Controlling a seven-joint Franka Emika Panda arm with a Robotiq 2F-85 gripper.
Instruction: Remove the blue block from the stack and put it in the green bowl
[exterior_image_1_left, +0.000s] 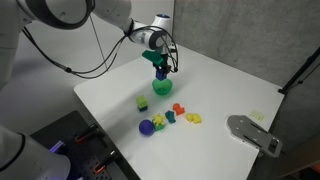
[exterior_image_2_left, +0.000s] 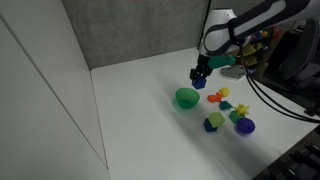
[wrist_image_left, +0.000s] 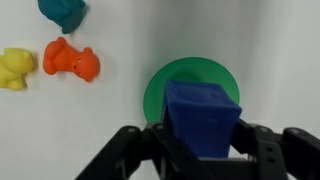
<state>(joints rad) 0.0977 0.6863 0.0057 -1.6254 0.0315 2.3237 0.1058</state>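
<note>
My gripper (wrist_image_left: 200, 145) is shut on the blue block (wrist_image_left: 203, 115) and holds it just above the green bowl (wrist_image_left: 160, 88). In both exterior views the gripper (exterior_image_1_left: 160, 68) (exterior_image_2_left: 199, 76) hangs over the bowl (exterior_image_1_left: 162, 89) (exterior_image_2_left: 185, 98) with the block (exterior_image_1_left: 161, 73) (exterior_image_2_left: 199, 84) between its fingers. The light green cube (exterior_image_1_left: 142, 102) (exterior_image_2_left: 213, 123) sits on a dark blue block, apart from the bowl. The bowl's inside looks empty where it shows.
A purple ball (exterior_image_1_left: 146, 127) (exterior_image_2_left: 245, 126) and a cluster of small coloured toys (exterior_image_1_left: 172, 118) (exterior_image_2_left: 226, 106) lie near the cube. Orange (wrist_image_left: 70, 60), yellow (wrist_image_left: 15, 68) and teal (wrist_image_left: 62, 12) toys show in the wrist view. A grey device (exterior_image_1_left: 252, 132) lies near the table edge.
</note>
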